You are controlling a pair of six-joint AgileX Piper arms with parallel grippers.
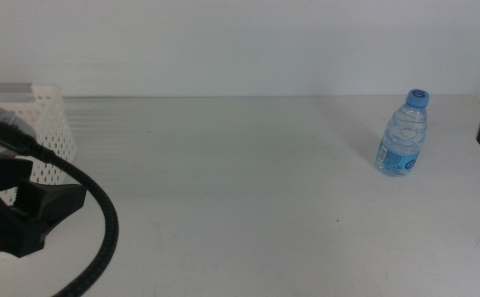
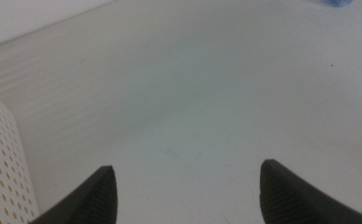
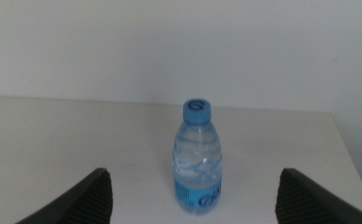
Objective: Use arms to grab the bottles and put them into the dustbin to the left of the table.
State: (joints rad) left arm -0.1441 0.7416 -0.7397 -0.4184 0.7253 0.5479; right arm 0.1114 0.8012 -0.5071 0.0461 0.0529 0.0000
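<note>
Water bottle (image 1: 405,134): upright on the table (image 1: 240,181) at about 3 o'clock, clear, blue cap, blue label; its white lettering is too blurred to read.
Right gripper (image 3: 193,198): jaws spread wide, empty, bottle centred beyond them; the middle view shows only a dark tip at the right edge.
Left gripper (image 2: 187,193): jaws wide apart, empty, at 8 o'clock beside the dustbin (image 1: 38,124).
Left wrist only: perforated bin wall close up, bottle base barely visible.

Clear water bottle (image 1: 404,135), blue cap, upright on table (image 1: 240,198), white perforated dustbin (image 1: 46,124) far left
</note>
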